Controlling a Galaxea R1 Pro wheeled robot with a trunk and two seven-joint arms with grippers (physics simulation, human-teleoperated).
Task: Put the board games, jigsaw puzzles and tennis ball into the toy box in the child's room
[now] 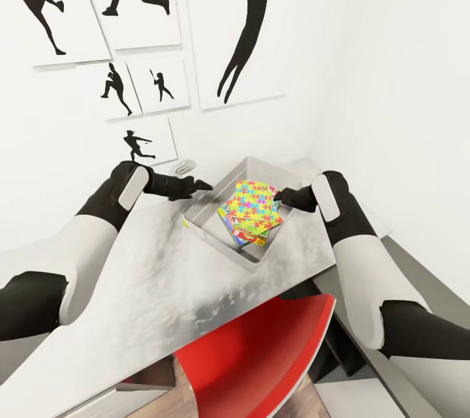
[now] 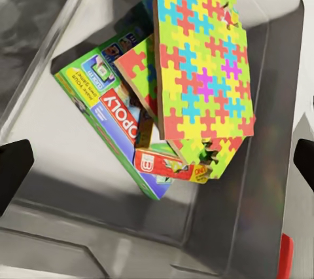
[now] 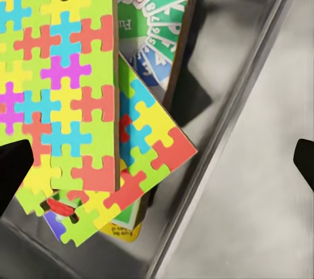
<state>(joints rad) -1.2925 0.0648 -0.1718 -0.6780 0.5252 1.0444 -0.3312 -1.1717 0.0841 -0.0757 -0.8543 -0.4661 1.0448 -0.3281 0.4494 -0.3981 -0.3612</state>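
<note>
Translucent grey toy box [image 1: 207,230] sits on the tabletop [image 1: 130,287] at the wall corner. Inside it: two jigsaw puzzles, top one [image 2: 199,63] tilted over the lower [image 3: 147,135], both resting on board games [image 2: 114,112]. My left tool [image 1: 201,185] hovers at the box's left rim, fingers apart, empty. My right tool [image 1: 281,195] is at the right rim beside the puzzles, fingers also apart. Tennis ball not seen. Judgement: withdraw upward, clear of the rim, so the stack is not nudged.

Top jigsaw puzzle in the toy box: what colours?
Top jigsaw puzzle: interlocking yellow, green, red, blue and pink pieces. Clearest in the left wrist view.
</note>
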